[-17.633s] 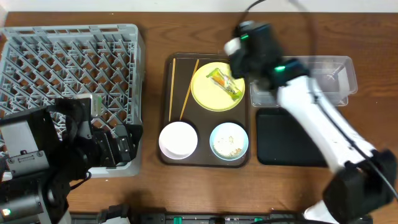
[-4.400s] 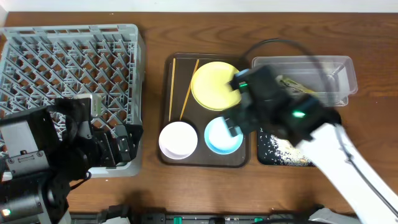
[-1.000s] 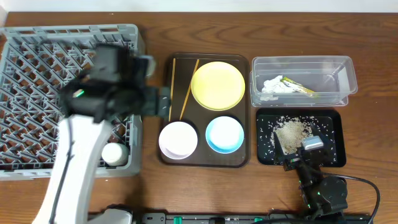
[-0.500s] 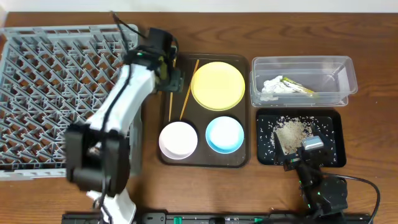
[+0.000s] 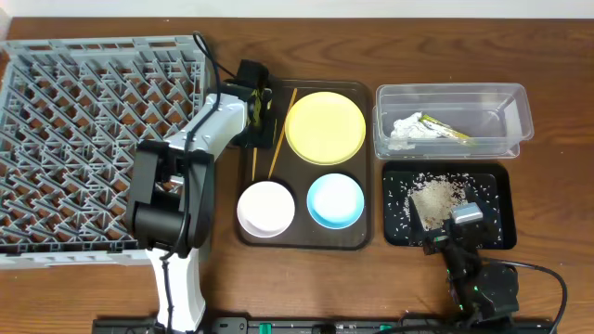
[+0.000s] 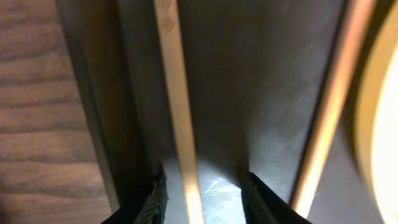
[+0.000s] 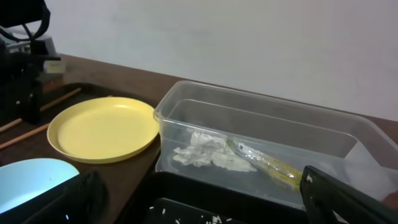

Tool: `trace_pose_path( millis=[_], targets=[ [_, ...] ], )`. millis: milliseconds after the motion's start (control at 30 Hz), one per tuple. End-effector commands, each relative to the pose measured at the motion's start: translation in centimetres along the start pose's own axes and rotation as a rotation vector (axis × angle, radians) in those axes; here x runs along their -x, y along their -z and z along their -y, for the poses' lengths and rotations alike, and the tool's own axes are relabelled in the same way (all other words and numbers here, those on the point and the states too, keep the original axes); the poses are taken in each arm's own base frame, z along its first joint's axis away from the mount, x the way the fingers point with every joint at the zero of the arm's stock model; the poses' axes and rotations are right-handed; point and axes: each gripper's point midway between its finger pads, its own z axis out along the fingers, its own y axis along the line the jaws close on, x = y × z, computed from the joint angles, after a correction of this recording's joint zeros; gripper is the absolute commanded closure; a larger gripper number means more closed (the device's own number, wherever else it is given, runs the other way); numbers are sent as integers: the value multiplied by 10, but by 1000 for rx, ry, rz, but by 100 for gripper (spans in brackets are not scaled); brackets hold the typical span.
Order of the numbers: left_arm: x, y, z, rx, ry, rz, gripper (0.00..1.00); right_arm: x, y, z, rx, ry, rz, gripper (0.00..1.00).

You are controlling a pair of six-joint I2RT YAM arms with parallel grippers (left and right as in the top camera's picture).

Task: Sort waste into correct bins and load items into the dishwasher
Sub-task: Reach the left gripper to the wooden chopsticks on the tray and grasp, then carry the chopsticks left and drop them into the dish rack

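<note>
Far left: one grey dish rack, diamond lattice, the biggest thing on the wooden table.

Just right of it: one brown serving tray. The left arm reaches up along the rack's right side to the tray's upper left corner.

Left gripper: fingers narrowed and set astride the left chopstick, one on each side. A gap shows on the right side, so it is not clamped. The stick lies flat on the tray floor.

Chopsticks, count two:
- the straddled one, along the tray's left edge
- the second chopstick, slanted, just beside the plate's left rim

Dishes on the tray, count three:
- one yellow plate, upper right
- one white bowl, lower left
- one light-blue bowl, lower right, beside the white one

Right of the tray, bins, count two:
- clear tub, farther back, holding one crumpled tissue and one yellow-green wrapper
- black tray, nearer, with a heap of beige crumbs and scattered grains around it

Right gripper: at the black tray's near edge, fingers spread wide, nothing between them.
</note>
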Motion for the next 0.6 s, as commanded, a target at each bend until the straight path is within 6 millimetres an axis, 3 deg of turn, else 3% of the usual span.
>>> trace_pose_path(
  millis=[0,67,167,333,467,567],
  targets=[
    [-10,-15,1,-12,6,-45,64,-1,0,1,-1,10,1,1],
    [-12,-19,1,-13,7,-55,71,-1,0,1,-1,10,1,1],
    [-13,-19,3,-24,8,-63,93,-1,0,1,-1,10,1,1],
    [-10,0,7,-44,19,-44,94,-1,0,1,-1,10,1,1],
    [1,42,9,-50,16,2,93,-1,0,1,-1,10,1,1],
    [11,90,4,-17,15,78,94,-1,0,1,-1,10,1,1]
  ],
)
